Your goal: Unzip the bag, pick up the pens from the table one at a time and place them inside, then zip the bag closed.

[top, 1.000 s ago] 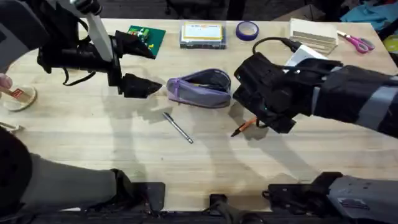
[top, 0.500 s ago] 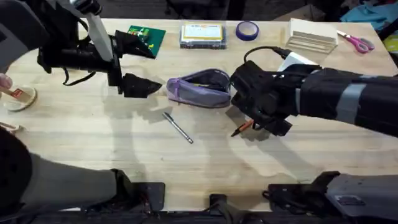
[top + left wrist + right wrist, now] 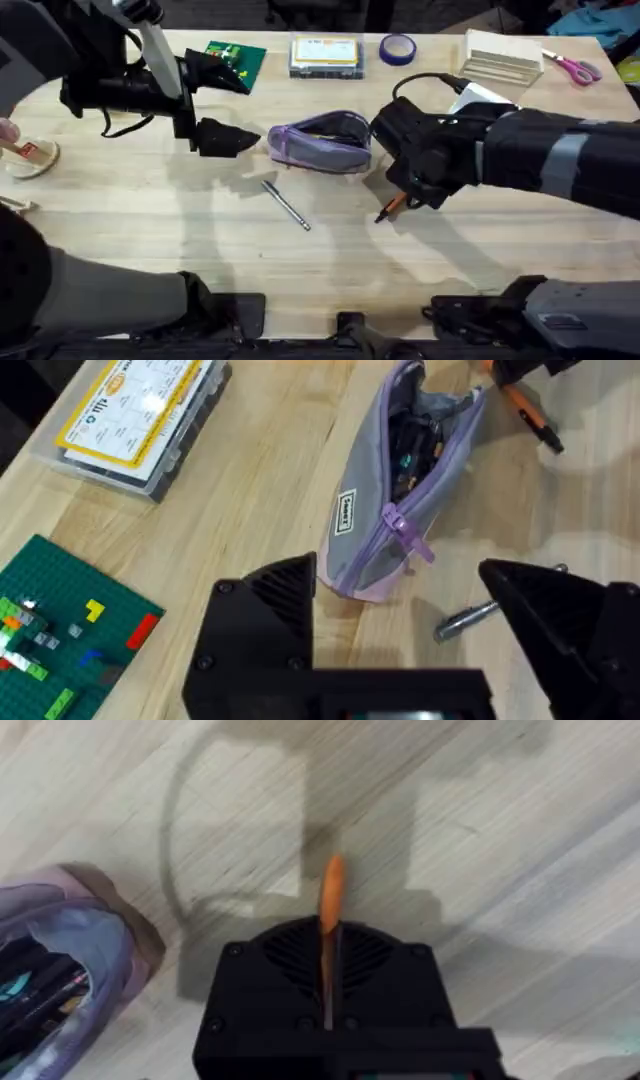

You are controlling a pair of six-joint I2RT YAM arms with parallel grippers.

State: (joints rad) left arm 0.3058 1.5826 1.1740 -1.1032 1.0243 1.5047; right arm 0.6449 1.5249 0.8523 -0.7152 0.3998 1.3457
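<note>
The bag (image 3: 322,142) lay on the table (image 3: 200,270) near its middle, zipper open, with items inside. The left gripper (image 3: 222,138) hung just left of the bag, fingers apart. The right gripper (image 3: 405,192) sat just right of the bag, clamped on one pen (image 3: 388,208), which slanted down toward the table. The other pen (image 3: 286,205) lay in front of the bag. A plastic box (image 3: 325,55) lay behind the bag, a baseplate (image 3: 236,58) left of that box.
</note>
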